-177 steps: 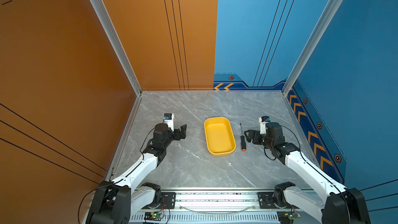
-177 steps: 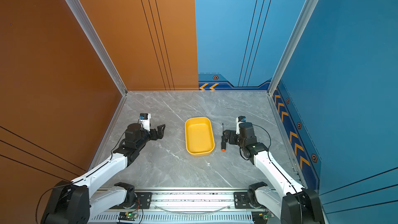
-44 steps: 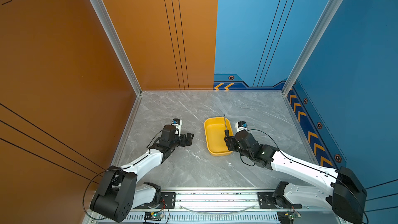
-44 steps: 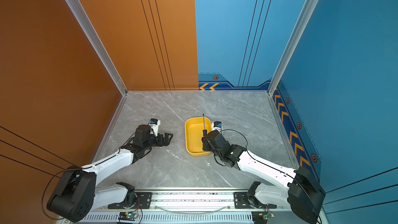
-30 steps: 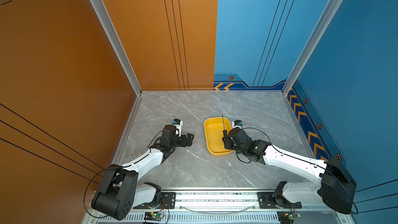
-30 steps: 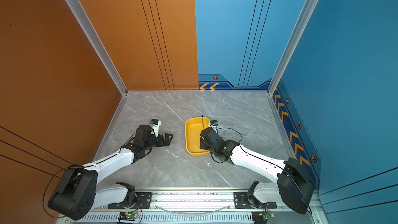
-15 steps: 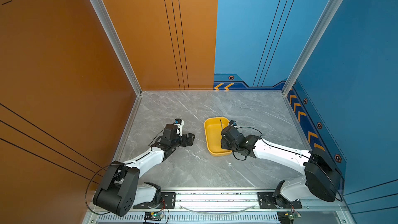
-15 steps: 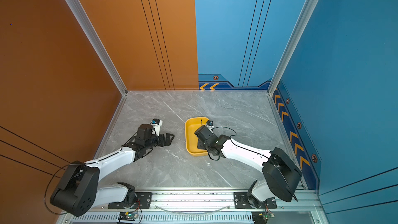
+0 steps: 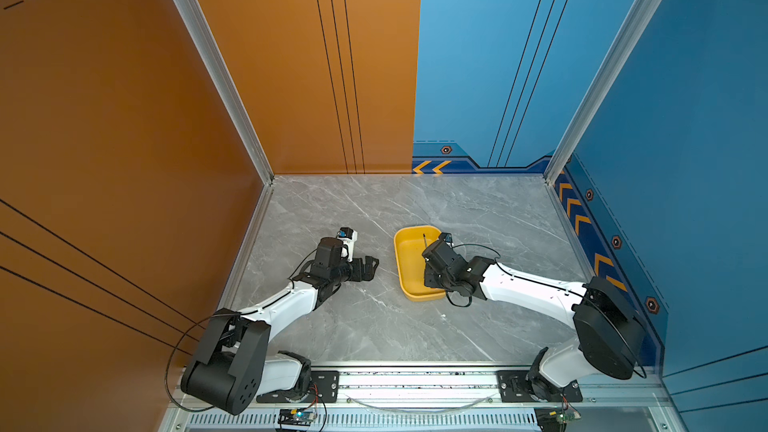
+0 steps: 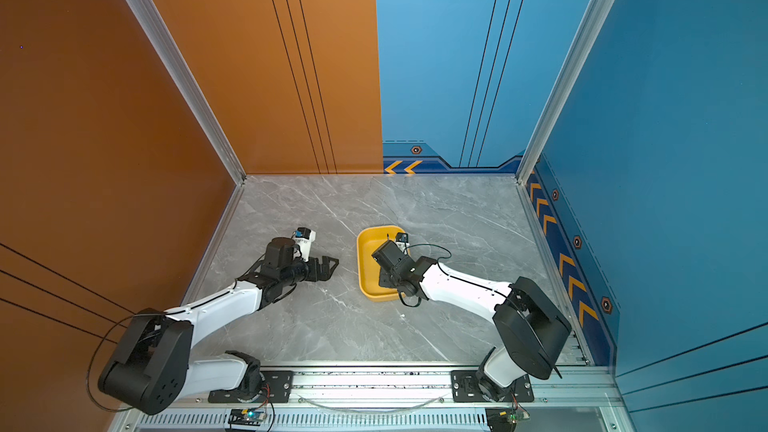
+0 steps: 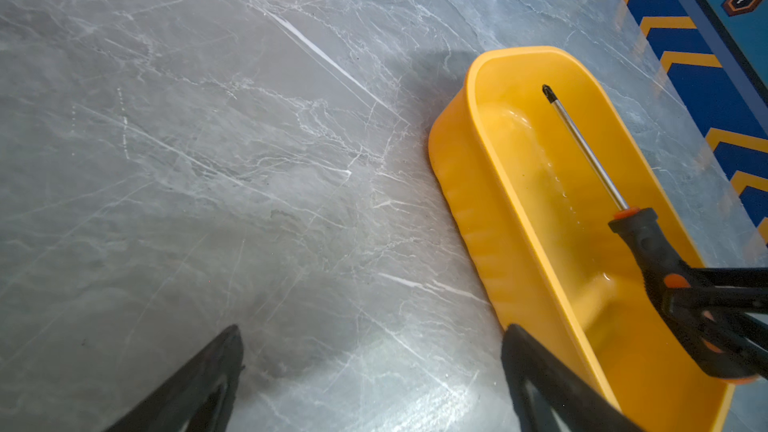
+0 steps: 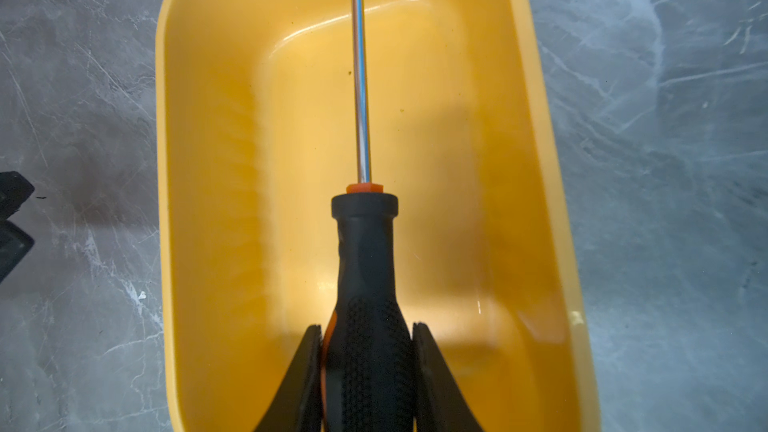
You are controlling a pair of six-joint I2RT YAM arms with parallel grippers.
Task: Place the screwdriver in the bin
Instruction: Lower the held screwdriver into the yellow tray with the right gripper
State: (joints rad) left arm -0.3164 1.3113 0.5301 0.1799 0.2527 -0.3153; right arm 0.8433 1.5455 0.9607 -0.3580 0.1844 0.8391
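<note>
Marble tabletop: right fingers have carried screwdriver over the bin.

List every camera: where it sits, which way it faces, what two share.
Top views: high over the front rail, facing down at the table; the left arm and right arm show whole.
Left wrist: on the left arm, facing past the open left gripper toward the bin's side; both its fingers show.
Right wrist: on the right arm, facing along the screwdriver into the bin; the right gripper shows, shut on the handle.
Shared: both wrist views show the screwdriver over the bin.
</note>
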